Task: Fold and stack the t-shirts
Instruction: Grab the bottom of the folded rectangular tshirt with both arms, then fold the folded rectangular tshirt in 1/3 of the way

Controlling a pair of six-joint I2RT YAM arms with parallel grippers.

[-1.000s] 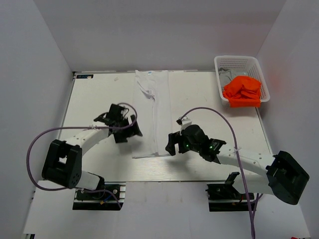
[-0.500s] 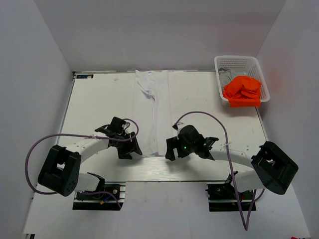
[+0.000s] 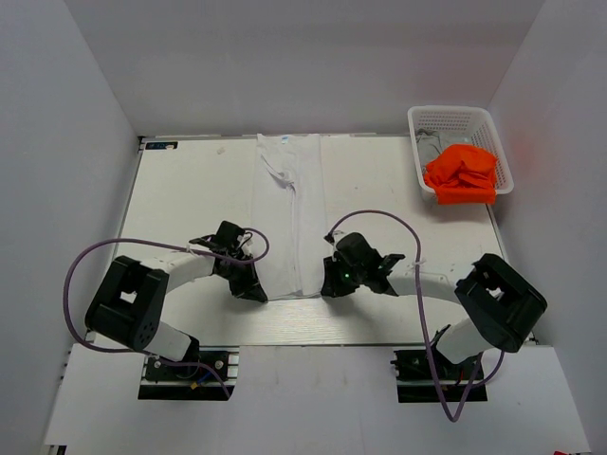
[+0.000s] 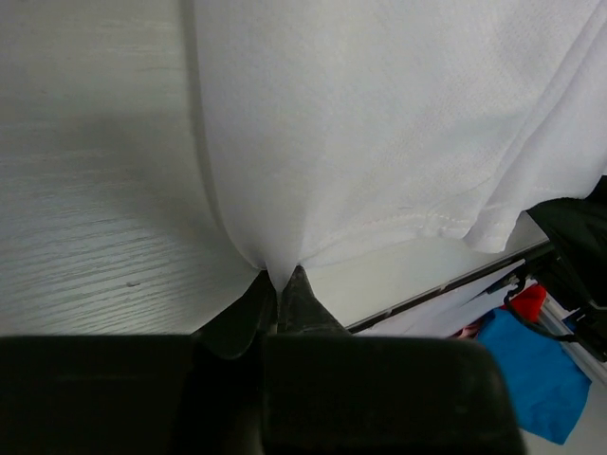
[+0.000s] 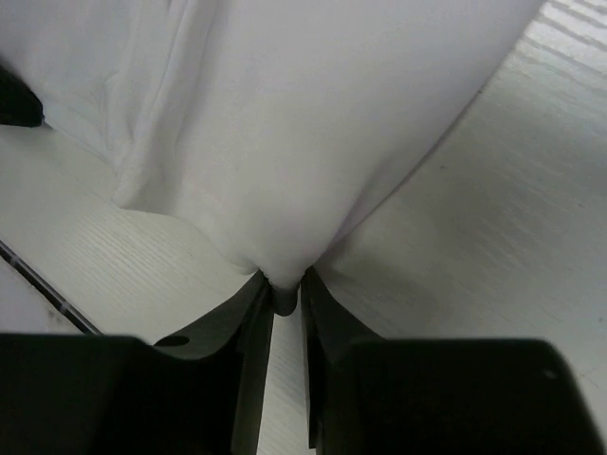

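White t-shirt (image 3: 286, 223), near corners unseen

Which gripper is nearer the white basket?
Right. The right gripper pinches the white t-shirt at its near hem, left of the basket; the left gripper pinches the hem farther left.

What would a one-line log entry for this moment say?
stage: hem gripped | left gripper: shut on white t-shirt near-left corner | right gripper: shut on near-right corner | orange t-shirt, grey t-shirt: in basket
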